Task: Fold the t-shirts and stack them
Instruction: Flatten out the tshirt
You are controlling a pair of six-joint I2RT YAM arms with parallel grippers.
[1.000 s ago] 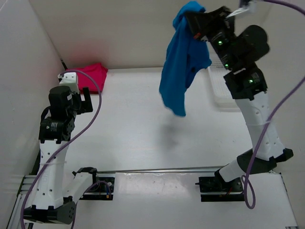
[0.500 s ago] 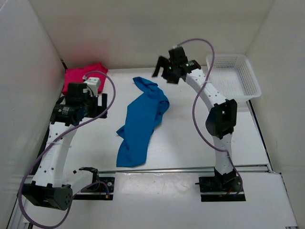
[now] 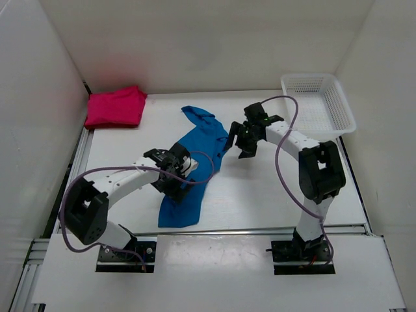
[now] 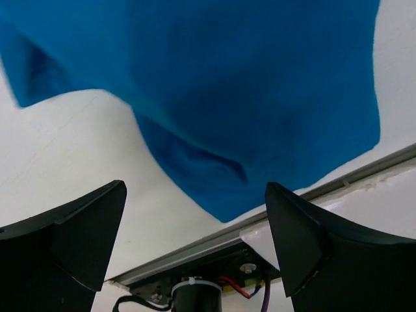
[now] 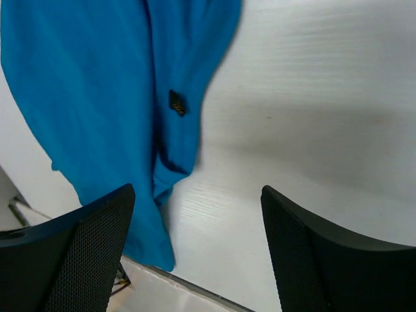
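Find the blue shirt point(image 3: 203, 140) rumpled in the middle of the tabletop point(image 3: 260, 195), long way running from far edge toward near edge. See the left tool point(image 3: 174, 169) spread wide, empty, just over its near end. See the right tool point(image 3: 239, 144) spread too, empty, beside the far end

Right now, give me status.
Left gripper open, right gripper open, both empty. Blue t-shirt lying crumpled, unfolded. Pink t-shirt far left. Nothing blocking.
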